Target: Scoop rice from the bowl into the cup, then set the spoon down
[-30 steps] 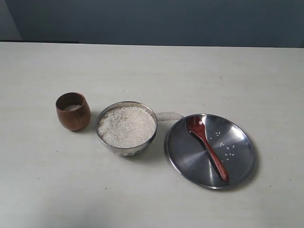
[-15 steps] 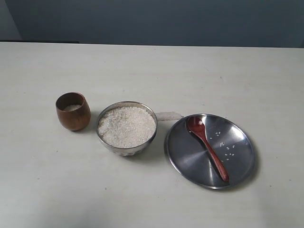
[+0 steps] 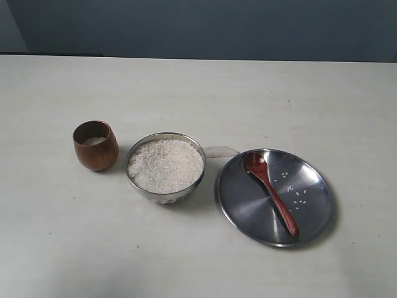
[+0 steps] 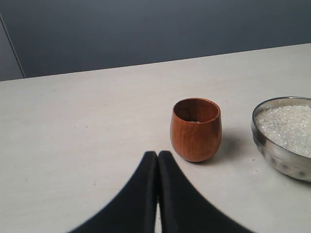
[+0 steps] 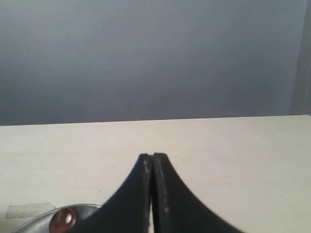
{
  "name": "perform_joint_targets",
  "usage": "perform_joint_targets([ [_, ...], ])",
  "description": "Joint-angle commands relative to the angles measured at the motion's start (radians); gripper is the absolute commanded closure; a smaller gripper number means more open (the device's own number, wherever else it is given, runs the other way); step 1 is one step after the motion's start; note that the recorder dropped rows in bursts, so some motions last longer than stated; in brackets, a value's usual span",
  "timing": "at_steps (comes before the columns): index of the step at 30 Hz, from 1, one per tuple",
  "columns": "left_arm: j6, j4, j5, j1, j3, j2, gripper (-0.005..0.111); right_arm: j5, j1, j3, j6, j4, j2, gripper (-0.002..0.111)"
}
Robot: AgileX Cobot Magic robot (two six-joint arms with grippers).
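Right wrist view: R gripper (image 5: 152,156) closed, empty, spoon (image 5: 62,219) lying near; L gripper (image 4: 157,154) closed.

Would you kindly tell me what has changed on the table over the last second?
Nothing visibly changed. The spoon lies on the plate as before, and the bowl of rice and the cup have not moved.
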Motion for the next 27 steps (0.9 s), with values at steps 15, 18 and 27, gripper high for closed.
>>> perform_joint_targets([
  [15, -0.006, -0.002, -0.013, -0.002, 0.005, -0.004, 0.106, 0.133, -0.005, 0.005, -0.390, 0.246, -0.004, 0.108],
  [18, -0.006, -0.002, -0.013, -0.002, 0.005, -0.004, 0.106, 0.171, -0.005, 0.005, -0.427, 0.268, -0.004, 0.108],
  [27, -0.006, -0.002, -0.013, -0.002, 0.005, -0.004, 0.106, 0.216, -0.005, 0.005, -0.427, 0.263, -0.004, 0.108],
])
